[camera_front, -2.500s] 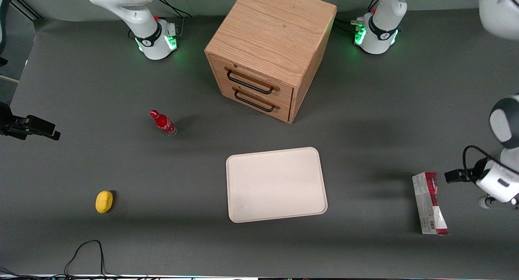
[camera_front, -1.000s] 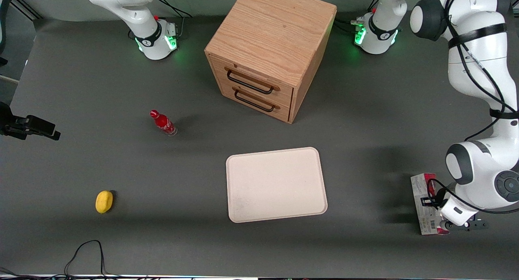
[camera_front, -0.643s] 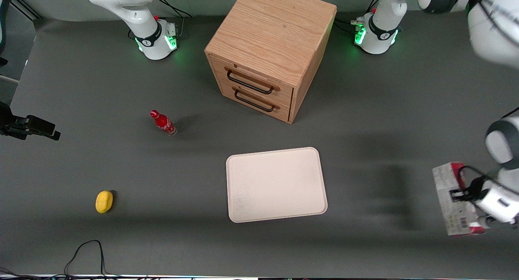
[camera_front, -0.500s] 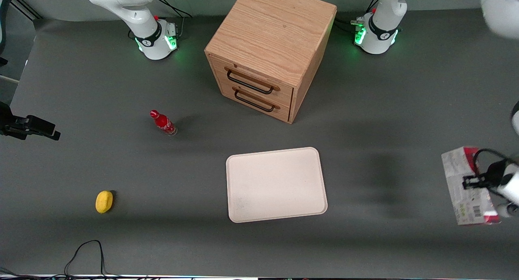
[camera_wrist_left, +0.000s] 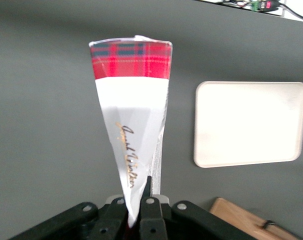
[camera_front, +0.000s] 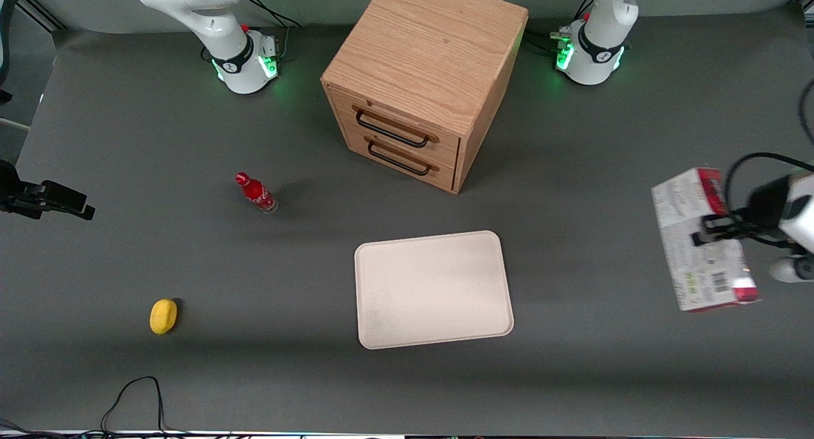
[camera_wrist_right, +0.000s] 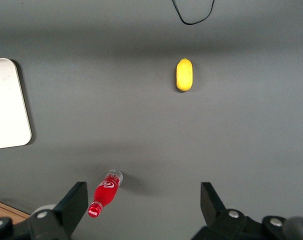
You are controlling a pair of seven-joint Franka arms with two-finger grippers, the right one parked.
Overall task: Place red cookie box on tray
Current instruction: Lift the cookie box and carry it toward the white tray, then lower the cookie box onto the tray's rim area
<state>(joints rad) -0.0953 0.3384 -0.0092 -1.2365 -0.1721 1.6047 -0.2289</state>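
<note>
The red cookie box [camera_front: 698, 242], a long carton with grey-white panels, a red edge and a barcode at its nearer end, hangs in the air above the working arm's end of the table. My gripper [camera_front: 712, 229] is shut on it about mid-length. In the left wrist view the box [camera_wrist_left: 131, 115] runs out from between the fingers of the gripper [camera_wrist_left: 136, 202], its tartan red end farthest out. The cream-white tray [camera_front: 432, 289] lies flat at mid-table with nothing on it, well apart from the box; the wrist view shows the tray [camera_wrist_left: 251, 122] beside the box.
A wooden two-drawer cabinet [camera_front: 423, 83] stands farther from the front camera than the tray. A small red bottle [camera_front: 255, 192] and a yellow object [camera_front: 163, 315] sit toward the parked arm's end. A black cable [camera_front: 137, 394] loops near the front edge.
The gripper came down over the box lying on the table, shut on it and lifted it. The box now hangs higher and farther from the front camera.
</note>
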